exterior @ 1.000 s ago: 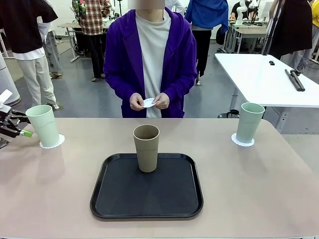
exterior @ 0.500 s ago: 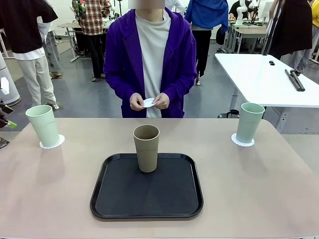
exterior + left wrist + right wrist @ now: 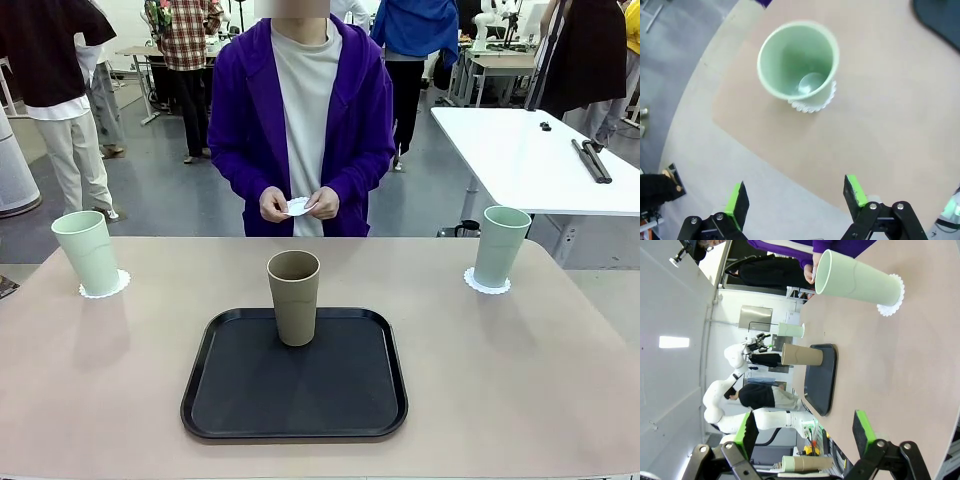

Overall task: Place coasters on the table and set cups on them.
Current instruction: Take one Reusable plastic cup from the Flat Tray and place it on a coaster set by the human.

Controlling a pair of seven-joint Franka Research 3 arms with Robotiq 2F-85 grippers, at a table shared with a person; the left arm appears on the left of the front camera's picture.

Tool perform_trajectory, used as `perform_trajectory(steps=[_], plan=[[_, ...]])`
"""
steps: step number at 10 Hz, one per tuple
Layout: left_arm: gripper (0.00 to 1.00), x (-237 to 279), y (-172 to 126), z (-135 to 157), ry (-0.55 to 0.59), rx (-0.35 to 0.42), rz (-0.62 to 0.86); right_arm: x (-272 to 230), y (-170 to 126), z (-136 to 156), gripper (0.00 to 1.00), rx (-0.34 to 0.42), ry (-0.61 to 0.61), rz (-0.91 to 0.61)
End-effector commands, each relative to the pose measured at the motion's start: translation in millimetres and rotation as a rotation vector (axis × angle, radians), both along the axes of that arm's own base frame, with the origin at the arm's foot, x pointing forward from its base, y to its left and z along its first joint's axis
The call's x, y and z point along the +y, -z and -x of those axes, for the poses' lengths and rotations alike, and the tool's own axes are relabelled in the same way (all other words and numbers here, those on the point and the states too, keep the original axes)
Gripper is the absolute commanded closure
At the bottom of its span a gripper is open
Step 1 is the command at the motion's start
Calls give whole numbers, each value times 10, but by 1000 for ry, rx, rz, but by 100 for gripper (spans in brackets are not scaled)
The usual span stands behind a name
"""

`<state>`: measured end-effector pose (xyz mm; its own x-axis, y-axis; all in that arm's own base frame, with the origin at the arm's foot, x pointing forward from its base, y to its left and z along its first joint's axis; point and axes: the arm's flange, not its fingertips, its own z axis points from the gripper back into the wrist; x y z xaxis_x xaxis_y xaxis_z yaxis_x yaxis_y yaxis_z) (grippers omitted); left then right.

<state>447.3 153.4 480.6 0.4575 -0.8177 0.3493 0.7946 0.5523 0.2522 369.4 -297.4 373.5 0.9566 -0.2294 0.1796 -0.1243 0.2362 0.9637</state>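
Two pale mint cups stand on white scalloped coasters on the table (image 3: 520,380): the left cup (image 3: 88,252) on its coaster (image 3: 105,285), the right cup (image 3: 501,245) on its coaster (image 3: 487,282). A tan cup (image 3: 294,297) stands upright on the black tray (image 3: 294,390). The person's hands hold another coaster (image 3: 298,206) at the far side. My left gripper (image 3: 796,195) hangs open above and back from the left cup (image 3: 798,61), nothing between its fingers. My right gripper (image 3: 802,432) is open and apart from the right cup (image 3: 857,281).
The black tray (image 3: 820,377) lies in the middle of the table near the front edge. The person stands close to the far edge. A white table (image 3: 540,150) is behind on the right. My left arm (image 3: 765,417) appears far off in the right wrist view.
My left gripper, beside the left cup a second ago, has drawn back to the left and left the front view. The cups, the tray and the person's hands have not moved.
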Motion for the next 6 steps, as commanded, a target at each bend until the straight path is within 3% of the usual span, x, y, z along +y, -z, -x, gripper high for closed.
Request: perform_trajectory(steps=[1, 6], plan=[[0, -325, -226, 281, 14, -34, 8, 6, -14, 7, 0, -5, 4, -10], [0, -749, -279, 331, 6, -30, 1, 6, -14, 7, 0, -5, 4, -10]])
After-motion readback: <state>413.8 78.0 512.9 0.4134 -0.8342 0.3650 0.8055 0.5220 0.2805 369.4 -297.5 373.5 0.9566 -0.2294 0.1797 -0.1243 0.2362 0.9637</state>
